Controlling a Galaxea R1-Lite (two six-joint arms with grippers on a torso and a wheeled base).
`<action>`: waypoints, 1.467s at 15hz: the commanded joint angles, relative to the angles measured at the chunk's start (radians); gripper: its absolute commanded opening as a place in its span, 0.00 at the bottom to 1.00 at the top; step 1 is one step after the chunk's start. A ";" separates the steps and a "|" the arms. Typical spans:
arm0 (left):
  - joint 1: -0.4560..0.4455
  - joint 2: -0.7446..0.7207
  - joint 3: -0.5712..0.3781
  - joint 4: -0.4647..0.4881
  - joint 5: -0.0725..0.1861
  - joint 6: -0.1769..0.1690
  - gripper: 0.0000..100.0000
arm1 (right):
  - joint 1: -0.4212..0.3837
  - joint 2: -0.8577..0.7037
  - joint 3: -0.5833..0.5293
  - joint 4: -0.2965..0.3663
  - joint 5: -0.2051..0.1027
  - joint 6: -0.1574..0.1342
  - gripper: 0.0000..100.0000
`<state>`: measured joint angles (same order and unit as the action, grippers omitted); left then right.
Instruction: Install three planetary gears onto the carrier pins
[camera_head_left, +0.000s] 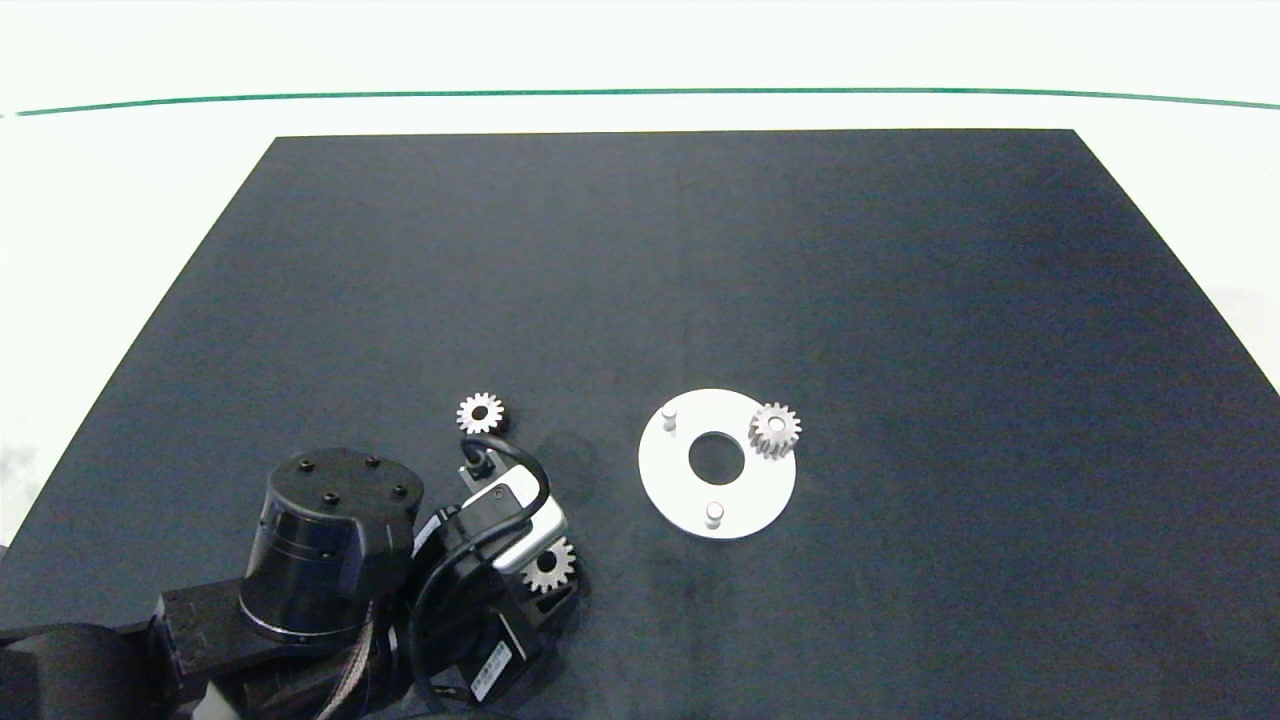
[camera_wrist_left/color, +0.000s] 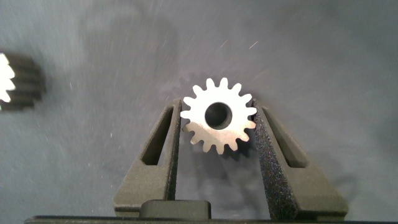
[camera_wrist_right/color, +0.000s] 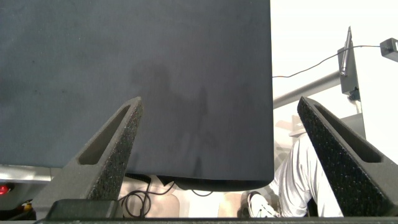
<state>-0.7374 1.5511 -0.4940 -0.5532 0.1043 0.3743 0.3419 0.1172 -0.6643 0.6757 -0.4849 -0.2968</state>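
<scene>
- We count three planetary gears: one (camera_head_left: 775, 430) sits on a pin at the disc's right side, one (camera_head_left: 481, 411) lies free on the dark mat (camera_head_left: 900, 300), and one (camera_wrist_left/color: 218, 117) is between our left fingers.
- The left gripper (camera_wrist_left/color: 217, 134), near the mat's front edge, is clenched on that third gear.
- The white disc (camera_head_left: 760, 490) has three carrier pins; two (camera_head_left: 669, 412) (camera_head_left: 714, 513) are bare.
- The right gripper (camera_wrist_right/color: 227, 155) hangs spread wide over the mat's edge.
</scene>
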 joint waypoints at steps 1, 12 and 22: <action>-0.079 -0.059 -0.023 -0.001 0.037 0.002 0.13 | 0.000 0.004 0.000 0.004 -0.003 -0.002 1.00; -0.249 0.087 -0.207 0.035 0.150 0.005 0.13 | 0.000 -0.010 0.003 0.005 -0.003 -0.010 1.00; -0.272 0.130 -0.434 0.249 0.166 0.014 0.13 | 0.000 -0.014 0.006 0.005 -0.003 -0.012 1.00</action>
<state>-1.0026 1.6668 -0.9091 -0.3034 0.2679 0.3862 0.3415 0.1030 -0.6581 0.6772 -0.4849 -0.3064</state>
